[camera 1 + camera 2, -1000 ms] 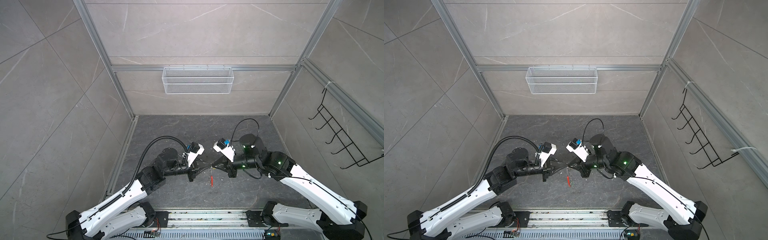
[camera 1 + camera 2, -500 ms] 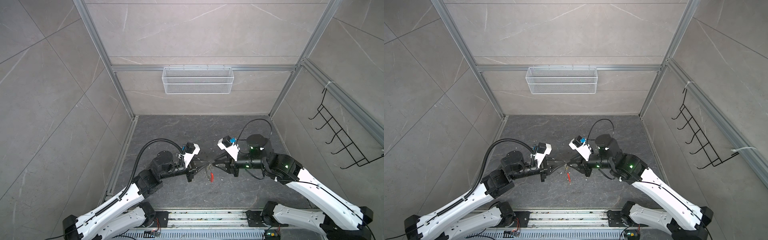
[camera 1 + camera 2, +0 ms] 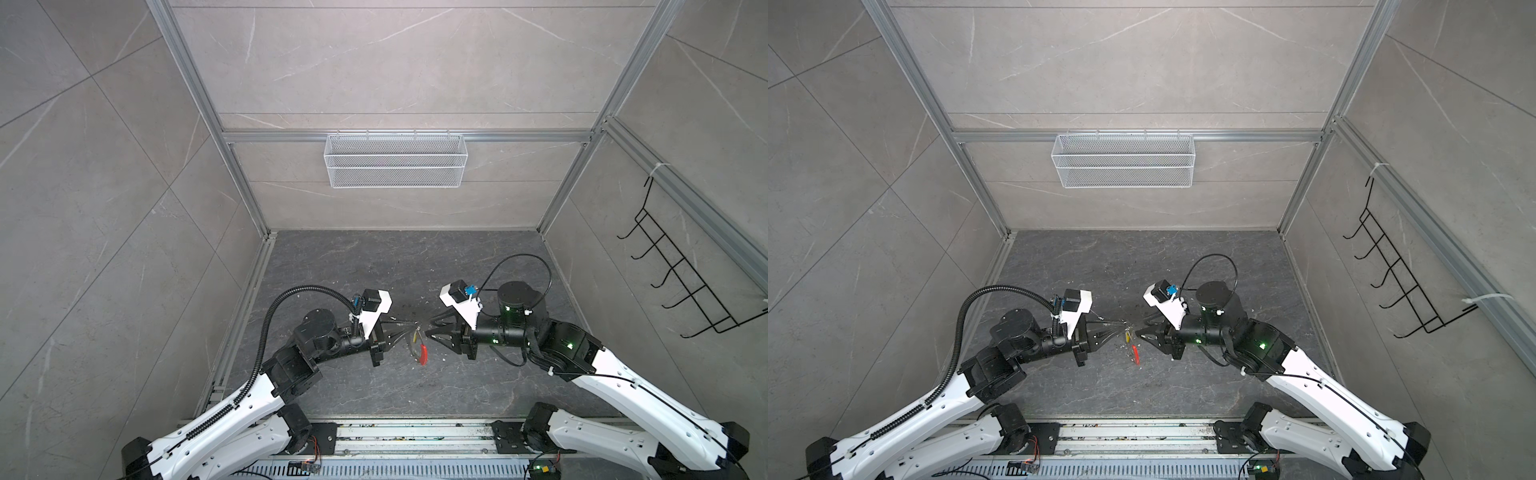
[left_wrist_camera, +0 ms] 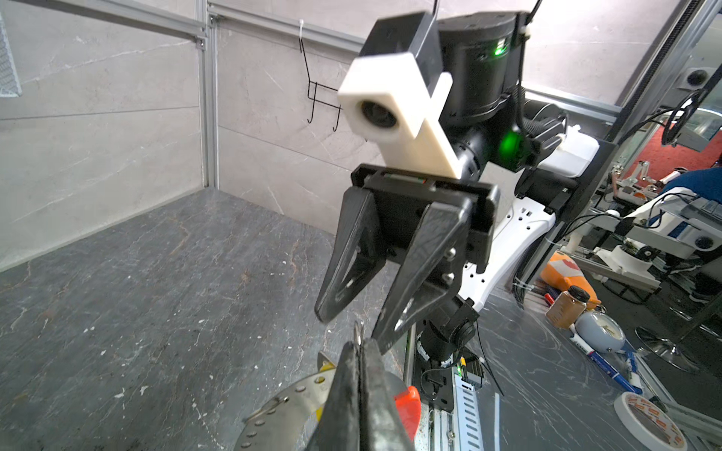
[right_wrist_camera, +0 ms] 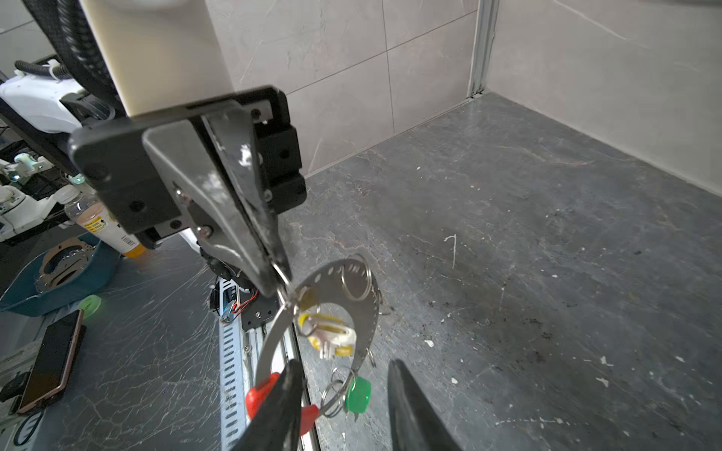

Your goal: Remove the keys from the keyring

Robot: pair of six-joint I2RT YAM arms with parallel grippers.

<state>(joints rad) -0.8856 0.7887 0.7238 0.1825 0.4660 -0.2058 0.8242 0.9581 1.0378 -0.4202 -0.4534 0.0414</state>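
The keyring (image 5: 369,312), a thin grey curved band dotted with holes with a red segment (image 5: 260,390), hangs above the dark floor between both arms. My left gripper (image 5: 279,283) is shut on a small wire ring at the band's top. From the band dangle the yellow-headed key (image 5: 328,332) and the green-headed key (image 5: 357,394). My right gripper (image 5: 344,363) stands open beside the band's top; the green key hangs lower down, not pinched. In both top views the keyring (image 3: 417,347) (image 3: 1129,345) hangs between the left gripper (image 3: 409,334) and right gripper (image 3: 430,331).
A white wire basket (image 3: 395,160) hangs on the back wall and a black hook rack (image 3: 681,286) on the right wall. The arms' base rail (image 3: 415,432) runs along the front edge. A phone (image 5: 50,363) and a blue tray (image 5: 23,296) lie outside the cell.
My right gripper has opened and drawn back a little to the right. The left arm shifted slightly left, still shut, and the keyring now hangs from it alone.
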